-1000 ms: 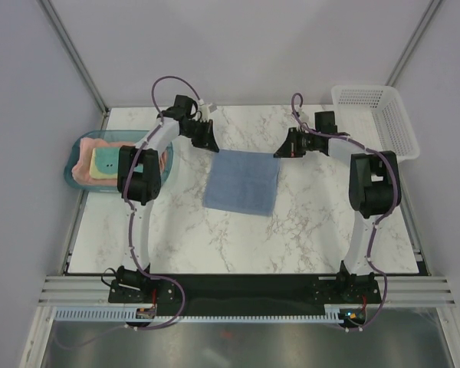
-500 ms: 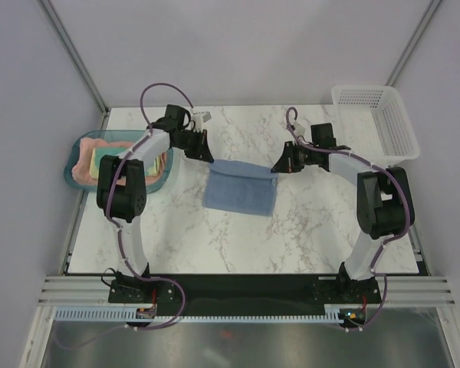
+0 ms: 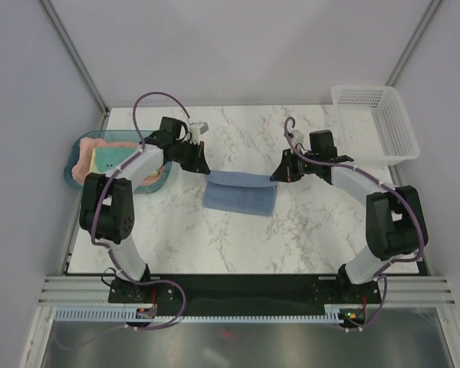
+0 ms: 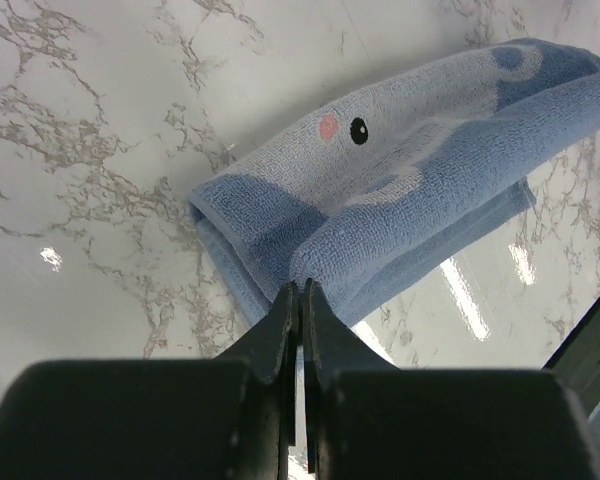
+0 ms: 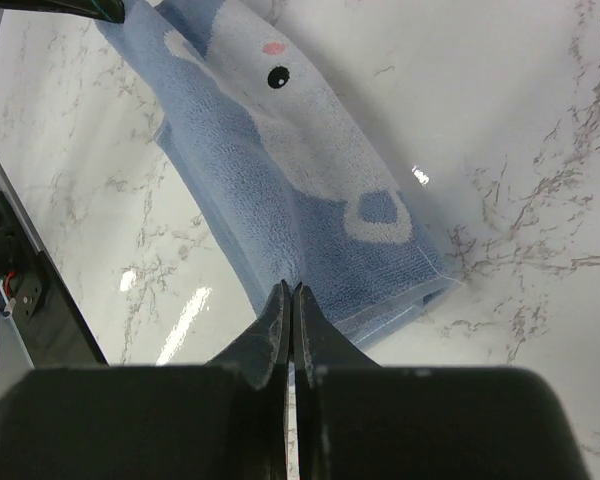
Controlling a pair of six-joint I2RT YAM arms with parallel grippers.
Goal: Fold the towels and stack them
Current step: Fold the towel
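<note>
two pinches on a floppy towel

the left gripper (image 4: 301, 290) is pinched tight on one corner of the light blue towel (image 4: 430, 150). the right gripper (image 5: 289, 292) is pinched tight on the other corner. the towel lies half folded in the middle of the marble table (image 3: 314, 222). it looks light, soft and floppy, so it should sag between the pinches. corners are the best places to hold.
</note>
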